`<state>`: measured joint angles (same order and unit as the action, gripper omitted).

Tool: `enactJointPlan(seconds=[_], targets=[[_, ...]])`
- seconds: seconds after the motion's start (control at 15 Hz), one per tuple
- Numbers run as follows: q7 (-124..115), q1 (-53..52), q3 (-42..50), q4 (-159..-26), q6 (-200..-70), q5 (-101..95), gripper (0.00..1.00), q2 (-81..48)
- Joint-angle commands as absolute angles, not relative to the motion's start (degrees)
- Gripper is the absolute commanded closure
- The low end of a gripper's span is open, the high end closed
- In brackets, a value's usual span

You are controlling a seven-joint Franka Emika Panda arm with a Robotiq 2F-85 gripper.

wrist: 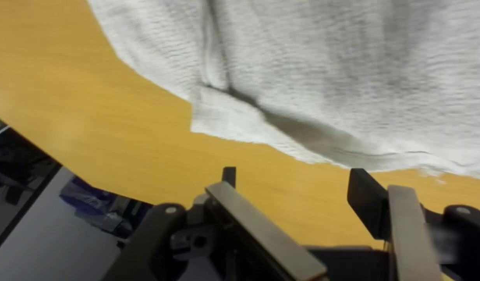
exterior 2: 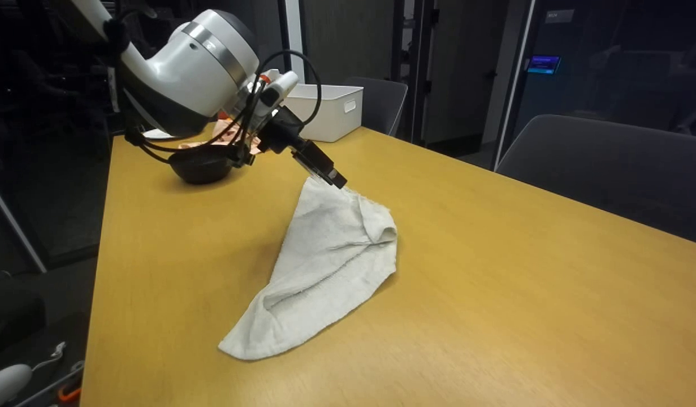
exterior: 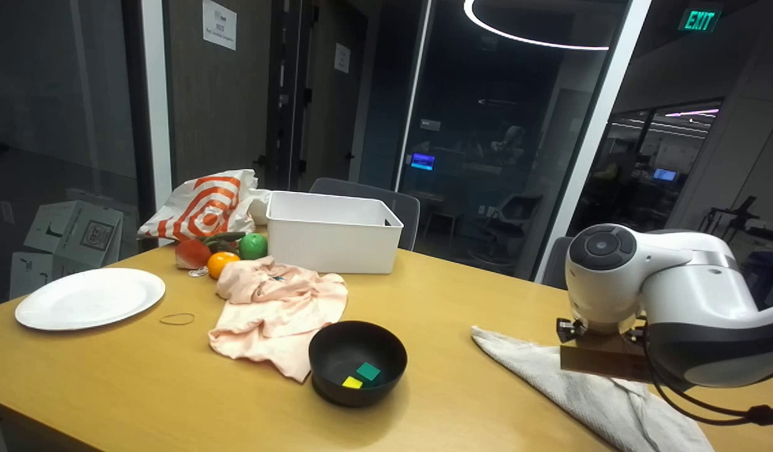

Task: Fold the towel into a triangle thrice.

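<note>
The white towel (exterior: pixel 587 395) lies on the table, long and creased. In an exterior view the towel (exterior 2: pixel 325 277) is roughly triangular, with a pointed end towards the camera, a ridge along it and a curled fold at its right corner. My gripper (exterior 2: pixel 335 178) is above the towel's far end in that view. In the wrist view the open jaws (wrist: pixel 294 187) have only bare table between them. The right fingertip is close to the towel's edge (wrist: pixel 380 158), where a loose layer is slightly lifted. Contact cannot be told. A brown patch below the gripper (exterior: pixel 603 336) hides part of the towel.
A black bowl (exterior: pixel 336 339) with green and yellow pieces stands beside a crumpled peach cloth (exterior: pixel 279 314). Behind are a white bin (exterior: pixel 329 245), toy fruit (exterior: pixel 254 246) and a plastic bag (exterior: pixel 204 207). A white plate (exterior: pixel 91 298) lies near the table's edge.
</note>
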<state>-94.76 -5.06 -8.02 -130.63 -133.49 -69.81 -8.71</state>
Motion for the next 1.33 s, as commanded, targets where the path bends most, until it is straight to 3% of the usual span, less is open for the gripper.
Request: enactJointPlan(seconds=[0.0, 0.33, 1.27], targets=[[-93.63, -7.07, -9.52, -129.81, -142.14, -64.74, 0.0, -6.88], [-89.72, -8.81, -11.47, -122.6, -154.11, -64.98, 0.0, -14.68], [-83.8, -8.81, -10.2, -116.92, -152.92, -66.3, 0.0, -22.99]])
